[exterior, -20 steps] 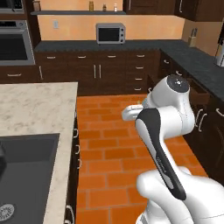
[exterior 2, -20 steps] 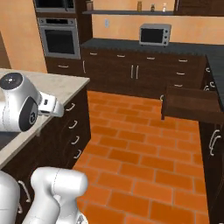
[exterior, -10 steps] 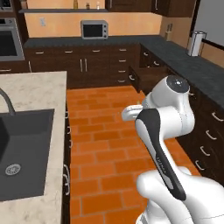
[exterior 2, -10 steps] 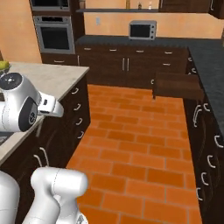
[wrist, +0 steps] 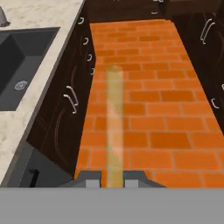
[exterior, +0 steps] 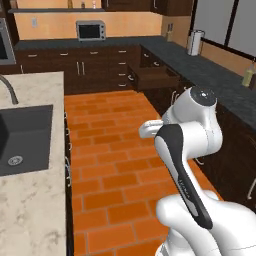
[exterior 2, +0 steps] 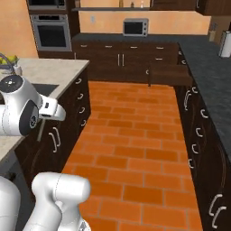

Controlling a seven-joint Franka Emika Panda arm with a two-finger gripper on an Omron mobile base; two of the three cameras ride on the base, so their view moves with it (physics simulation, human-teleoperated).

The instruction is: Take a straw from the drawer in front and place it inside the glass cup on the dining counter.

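A marble tabletop with a dark sink is seen left of the brick floor. Over that floor, right of the tabletop's edge, the straw is held pinched between the narrow fingers, extending straight away from them. Far beyond, past the floor and right of the tabletop, the drawer is seen pulled open from the dark cabinets.

One straw, mid frame in the hand view. One open drawer, upper middle. One microwave, top. One sink, left. One paper towel roll, upper right. One oven, upper left.
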